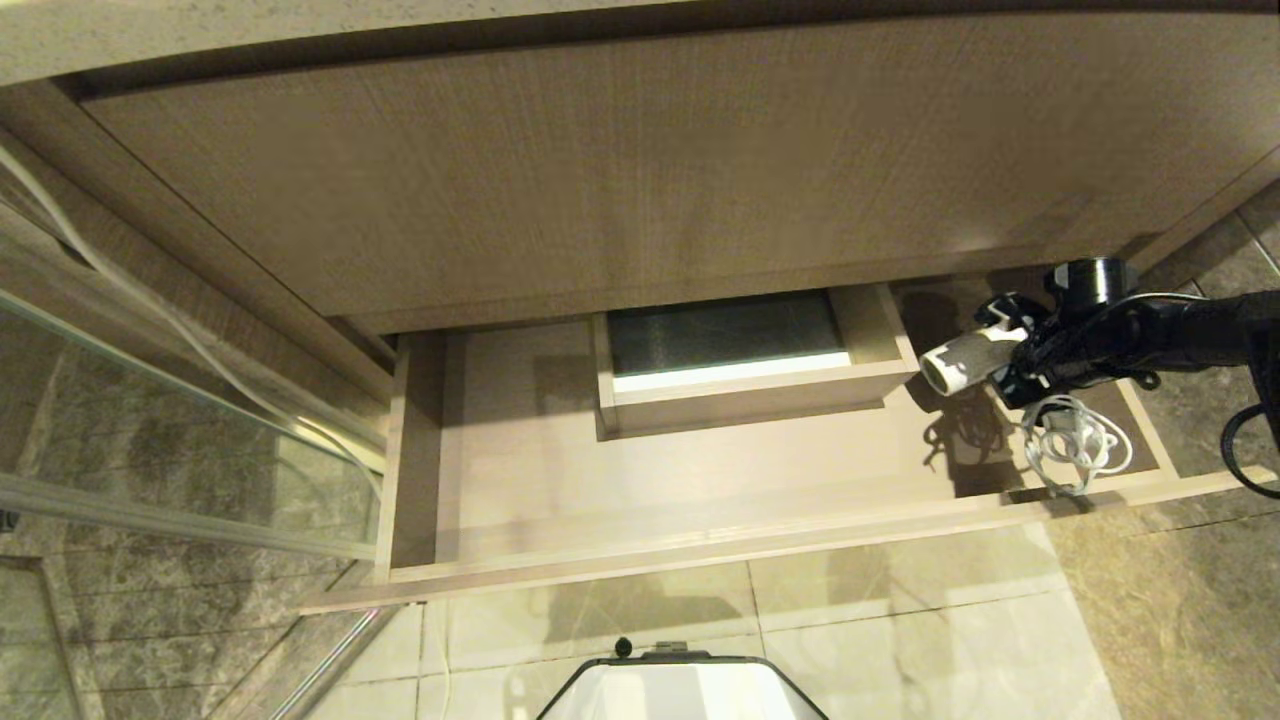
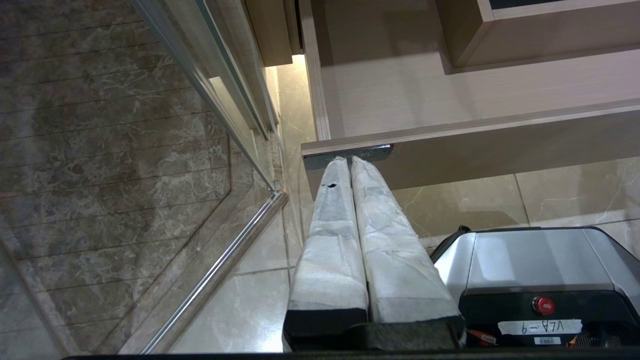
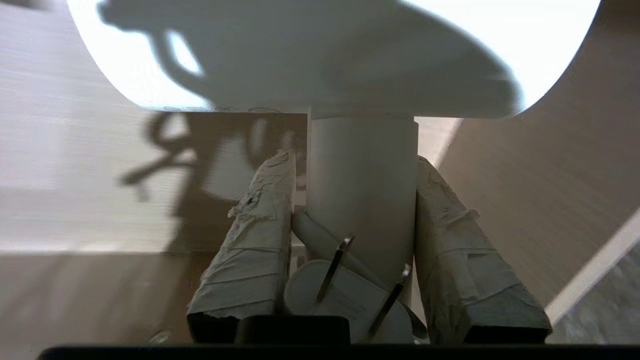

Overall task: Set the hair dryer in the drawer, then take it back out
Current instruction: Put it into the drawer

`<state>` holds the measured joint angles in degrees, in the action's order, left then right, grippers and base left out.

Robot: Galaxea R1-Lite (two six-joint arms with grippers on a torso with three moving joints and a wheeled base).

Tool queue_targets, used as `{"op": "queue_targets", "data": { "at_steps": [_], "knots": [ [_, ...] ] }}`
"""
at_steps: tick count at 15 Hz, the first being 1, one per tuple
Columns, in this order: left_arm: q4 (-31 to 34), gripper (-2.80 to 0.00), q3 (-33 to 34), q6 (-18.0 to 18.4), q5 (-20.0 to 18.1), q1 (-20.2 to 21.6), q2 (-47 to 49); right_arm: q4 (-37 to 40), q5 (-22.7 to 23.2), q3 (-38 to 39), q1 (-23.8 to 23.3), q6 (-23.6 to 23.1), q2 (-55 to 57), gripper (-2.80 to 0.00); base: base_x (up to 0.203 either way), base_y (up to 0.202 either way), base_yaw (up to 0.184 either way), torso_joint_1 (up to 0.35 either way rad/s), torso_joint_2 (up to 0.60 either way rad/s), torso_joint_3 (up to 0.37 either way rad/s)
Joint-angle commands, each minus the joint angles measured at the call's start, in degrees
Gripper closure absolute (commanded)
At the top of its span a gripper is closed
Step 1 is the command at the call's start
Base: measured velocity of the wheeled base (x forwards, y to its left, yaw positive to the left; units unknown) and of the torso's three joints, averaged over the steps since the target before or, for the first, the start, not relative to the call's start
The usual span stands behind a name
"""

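Jaws of the right gripper point(image 3: 352, 170) are clamped on the handle of the hair dryer point(image 1: 965, 360), held above the right end of the open drawer point(image 1: 700, 545); its cord point(image 1: 1075, 445) dangles below. Left gripper point(image 2: 350, 162) jaws are pressed together, near the drawer's front corner.

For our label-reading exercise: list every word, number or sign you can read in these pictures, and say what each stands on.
"VLA-9", seen upside down: white strip label on the robot's base.
Small barcode sticker beneath it: too small to read.
Dark label on the drawer front: nothing legible.
Nothing else readable.
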<state>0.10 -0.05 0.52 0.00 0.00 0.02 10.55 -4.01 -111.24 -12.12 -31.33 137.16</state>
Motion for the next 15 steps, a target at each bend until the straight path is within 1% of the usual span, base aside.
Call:
{"op": "queue_targets", "data": {
  "at_steps": [1, 5, 9, 10, 15],
  "knots": [
    [0.1, 0.0, 0.0, 0.0, 0.0, 0.0, 0.0, -2.5, -1.3, -0.1, 0.1, -0.2, 2.0, 0.0, 0.0, 0.0, 0.0, 0.0, 0.0, 0.0],
    [0.1, 0.0, 0.0, 0.0, 0.0, 0.0, 0.0, -7.3, -1.3, -0.1, 0.4, 0.1, 4.1, 0.0, 0.0, 0.0, 0.0, 0.0, 0.0, 0.0],
    [0.0, 0.0, 0.0, 0.0, 0.0, 0.0, 0.0, -8.1, -0.5, -0.1, 0.4, -0.3, 5.0, 0.0, 0.0, 0.0, 0.0, 0.0, 0.0, 0.0],
    [0.0, 0.0, 0.0, 0.0, 0.0, 0.0, 0.0, -8.2, -1.0, -0.1, 0.5, -0.1, 5.0, -2.8, 0.0, 0.0, 0.0, 0.0, 0.0, 0.0],
    [0.1, 0.0, 0.0, 0.0, 0.0, 0.0, 0.0, -8.6, -1.1, 0.4, 1.0, -0.1, 3.9, -2.8, 0.0, 0.0, 0.0, 0.0, 0.0, 0.0]
  ]
}}
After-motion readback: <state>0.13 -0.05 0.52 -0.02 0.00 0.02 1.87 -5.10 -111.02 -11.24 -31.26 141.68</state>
